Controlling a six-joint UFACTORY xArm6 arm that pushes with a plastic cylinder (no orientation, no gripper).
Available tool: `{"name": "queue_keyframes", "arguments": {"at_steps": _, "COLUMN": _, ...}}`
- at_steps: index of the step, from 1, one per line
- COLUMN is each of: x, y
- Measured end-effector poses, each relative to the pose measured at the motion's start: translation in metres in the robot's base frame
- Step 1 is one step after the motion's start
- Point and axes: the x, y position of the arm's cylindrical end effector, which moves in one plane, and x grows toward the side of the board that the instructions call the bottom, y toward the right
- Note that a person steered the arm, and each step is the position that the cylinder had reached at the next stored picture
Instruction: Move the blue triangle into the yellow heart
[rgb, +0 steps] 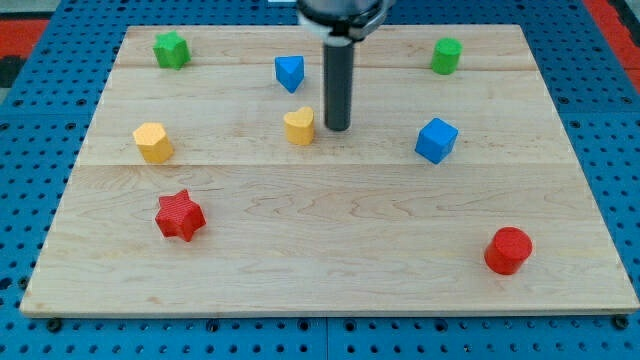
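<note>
The blue triangle (290, 72) sits on the wooden board near the view's top, left of centre. The yellow heart (299, 126) lies just below it, a short gap apart. My tip (337, 129) rests on the board right beside the yellow heart, on its right side, and below and to the right of the blue triangle. The dark rod rises from the tip to the view's top edge.
A green star (171, 49) is at the top left, a green cylinder-like block (446, 56) at the top right. A yellow hexagon (153, 142) and a red star (180, 215) are at the left. A blue cube (436, 140) and a red cylinder (508, 250) are at the right.
</note>
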Motion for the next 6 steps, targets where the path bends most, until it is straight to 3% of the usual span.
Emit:
{"name": "queue_keyframes", "arguments": {"at_steps": 1, "x": -0.072, "y": -0.024}}
{"name": "queue_keyframes", "arguments": {"at_steps": 2, "x": -0.116, "y": -0.041}}
{"name": "queue_keyframes", "arguments": {"at_steps": 3, "x": -0.101, "y": -0.082}}
{"name": "queue_keyframes", "arguments": {"at_steps": 4, "x": -0.05, "y": -0.075}}
{"name": "queue_keyframes", "arguments": {"at_steps": 6, "x": -0.049, "y": -0.071}}
